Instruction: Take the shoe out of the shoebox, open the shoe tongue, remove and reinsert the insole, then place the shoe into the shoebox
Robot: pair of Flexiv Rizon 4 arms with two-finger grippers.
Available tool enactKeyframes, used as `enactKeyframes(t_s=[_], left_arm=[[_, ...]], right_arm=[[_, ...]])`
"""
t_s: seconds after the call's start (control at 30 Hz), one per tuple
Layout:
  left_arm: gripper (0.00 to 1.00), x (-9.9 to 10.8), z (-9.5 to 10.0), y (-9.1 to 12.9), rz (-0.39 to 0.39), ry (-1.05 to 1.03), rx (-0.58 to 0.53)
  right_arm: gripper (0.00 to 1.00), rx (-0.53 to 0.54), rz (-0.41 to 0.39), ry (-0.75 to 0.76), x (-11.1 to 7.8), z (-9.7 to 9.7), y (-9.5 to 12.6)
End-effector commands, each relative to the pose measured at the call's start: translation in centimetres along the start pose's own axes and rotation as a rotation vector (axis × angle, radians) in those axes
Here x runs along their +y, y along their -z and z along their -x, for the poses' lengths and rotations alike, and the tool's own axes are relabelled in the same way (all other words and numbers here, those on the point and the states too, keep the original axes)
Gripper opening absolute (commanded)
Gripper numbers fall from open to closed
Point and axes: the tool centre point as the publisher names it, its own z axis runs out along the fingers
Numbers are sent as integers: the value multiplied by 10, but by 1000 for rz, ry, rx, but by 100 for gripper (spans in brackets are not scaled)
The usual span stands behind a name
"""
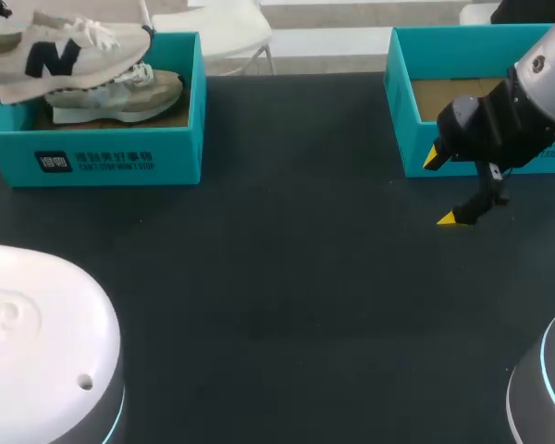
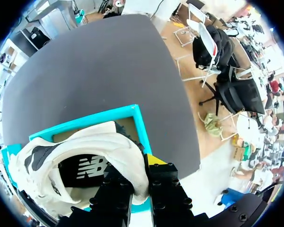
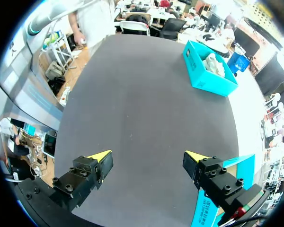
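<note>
at about 10 o'clock on the black table [image 1: 277, 277] sits a teal shoebox [image 1: 120, 157], open at the top, with a beige-grey sneaker [image 1: 120, 92] lying inside on its sole, toe towards 3 o'clock. above that one, a white sneaker [image 1: 60, 51] with a navy side logo hangs over the box's left half, raised clear of the rim, toe also towards 3 o'clock. the left gripper [image 2: 135, 165] is grasping this white sneaker: in the left wrist view its black fingers clench the padded heel collar from two sides, one yellow tip peeking out beside the white fabric, and the shoebox lies directly beneath the shoe. the middle of the table is bare dark cloth. at about 2 o'clock stands a second teal box [image 1: 400, 92] with a brown cardboard floor. the right gripper [image 1: 444, 188] hovers just in front of that box's near wall, released, its two yellow tips well apart with nothing between them; in the right wrist view the far shoebox with the beige-grey sneaker lies well ahead of it across the table, and a corner of the second teal box shows beside one finger.
</note>
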Motion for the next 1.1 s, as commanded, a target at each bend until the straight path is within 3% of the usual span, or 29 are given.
enactKeyframes(t_s=[0.03,0.7,0.9,1.1], left_arm=[[0,-15,1,13,35,-1,4],[0,-15,1,13,35,-1,4],[0,-49,21,46,138,55,65],[0,-81,48,60,157,111,115]], right_arm=[[100,0,-1,0,0,0,-2],[100,0,-1,0,0,0,-2],[100,0,-1,0,0,0,-2],[100,0,-1,0,0,0,-2]])
